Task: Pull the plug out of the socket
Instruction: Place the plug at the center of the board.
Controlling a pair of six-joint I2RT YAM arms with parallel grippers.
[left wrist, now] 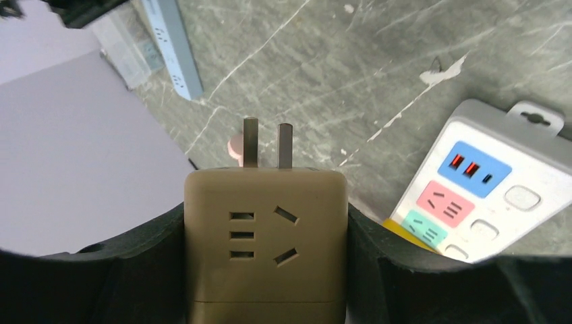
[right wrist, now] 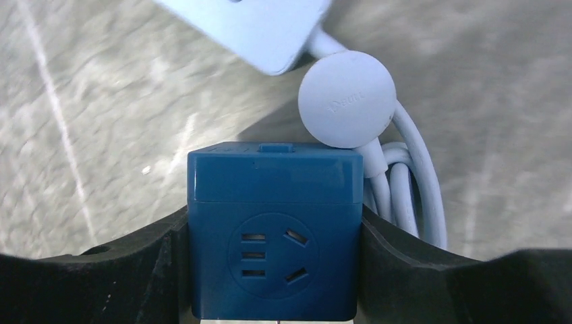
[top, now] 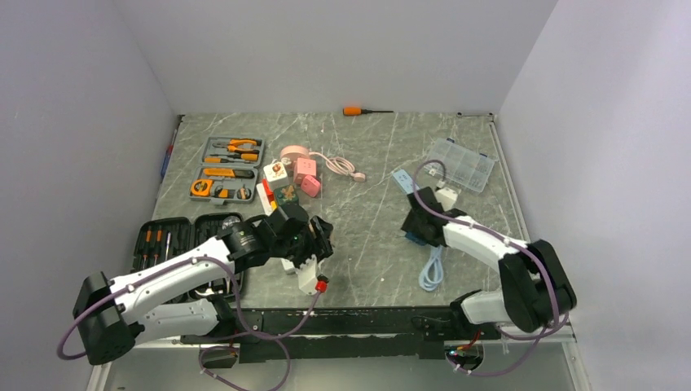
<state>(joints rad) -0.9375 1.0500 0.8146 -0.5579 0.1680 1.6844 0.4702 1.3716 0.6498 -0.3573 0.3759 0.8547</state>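
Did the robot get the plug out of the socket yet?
Looks done: the left tool grips the brown plug, its two prongs bare in the air, apart from the white socket strip. In hand: the right tool grips a blue cube. Left: probably just putting the plug down.

Between the 2 arms a wide lane of grey marbled table top (top: 367,224) lies bare from the near edge almost to the back wall. Left of the lane, the long white power strip (top: 308,275) lies slantwise below the left gripper (left wrist: 266,229), with small cube adapters (top: 304,167) and a pink coiled cable (top: 338,165) crowded behind it. Ahead of the 2 prongs of the olive cube plug (left wrist: 266,250) clamped there, the stone is bare. On the right, a light-blue cable coil (top: 432,273), a light-blue strip (top: 402,179) and a clear plastic compartment box (top: 462,163) hem the right gripper (right wrist: 273,229), its jaws filled by a dark blue cube socket (right wrist: 273,270).
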